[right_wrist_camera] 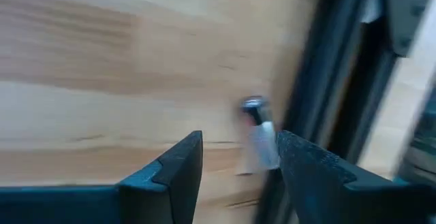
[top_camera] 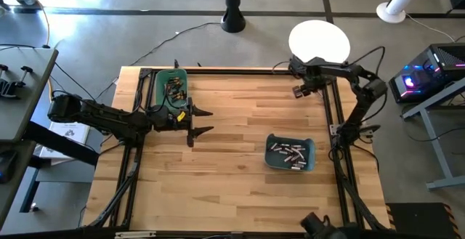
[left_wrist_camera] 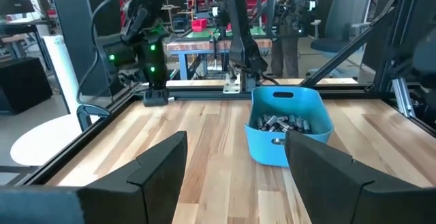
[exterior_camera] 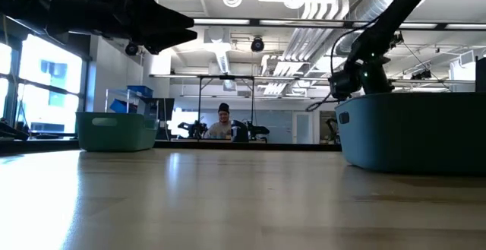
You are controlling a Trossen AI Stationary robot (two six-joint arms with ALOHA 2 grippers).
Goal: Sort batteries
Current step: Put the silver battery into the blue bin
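Two bins sit on the wooden table [top_camera: 232,188], each holding batteries. The green bin [top_camera: 171,88] stands at the far left of the tabletop, near the frame rail, with dark and copper-brown batteries [top_camera: 174,88] lying inside it. The blue bin [top_camera: 290,154] stands toward the right side, nearer the front, with a cluster of silvery batteries [top_camera: 288,152] on its floor; the left wrist view shows the same pile [left_wrist_camera: 283,122] resting low against the bin's bottom.

The left gripper [top_camera: 202,122] hovers above the bare wood just beside the green bin, on the side toward the table's centre. Its two fingers stand spread wide apart and nothing lies between them. It points across the table toward the blue bin.

The right gripper [top_camera: 304,89] is at the far right corner of the table, close to the black frame rail and well apart from both bins. In the right wrist view its fingers [right_wrist_camera: 178,163] are parted, and a single silvery battery [right_wrist_camera: 259,139] shows just beyond them, close to one fingertip, against the wood next to the dark rail. That view is blurred; whether the fingers touch or hold this battery cannot be told.

A white round tabletop or stool top stands above the floor beyond the table's far right corner. A person [exterior_camera: 222,122] is seated in the room behind the table.
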